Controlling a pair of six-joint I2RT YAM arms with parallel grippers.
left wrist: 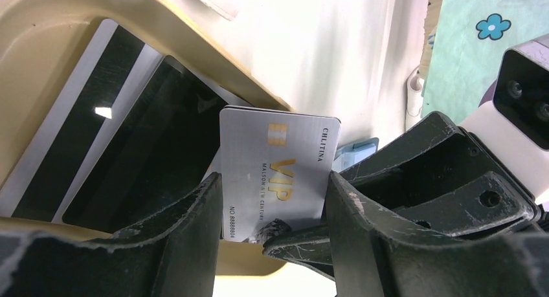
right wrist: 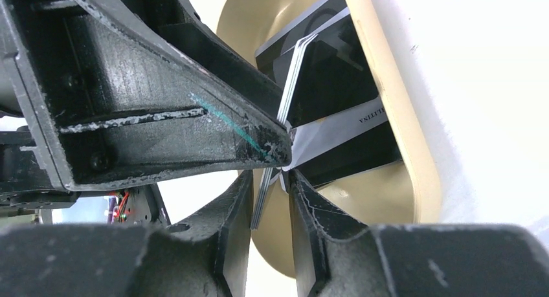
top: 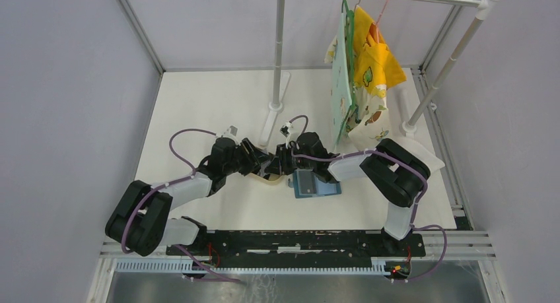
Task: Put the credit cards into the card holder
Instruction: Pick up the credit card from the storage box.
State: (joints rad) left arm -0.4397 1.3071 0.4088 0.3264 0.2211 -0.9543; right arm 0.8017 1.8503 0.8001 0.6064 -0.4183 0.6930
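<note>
Cards have been lifted from the tray [left wrist: 65, 12], clamped in the left gripper [left wrist: 272, 180]; whether the right gripper [right wrist: 270, 180] bites cannot be told. Insertion into the holder [top: 317, 184] is needed next.

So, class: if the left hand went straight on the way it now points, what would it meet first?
The silver VIP card, which sits crosswise in the left hand. Behind it is probably the tan tray, though depth is unclear.
</note>
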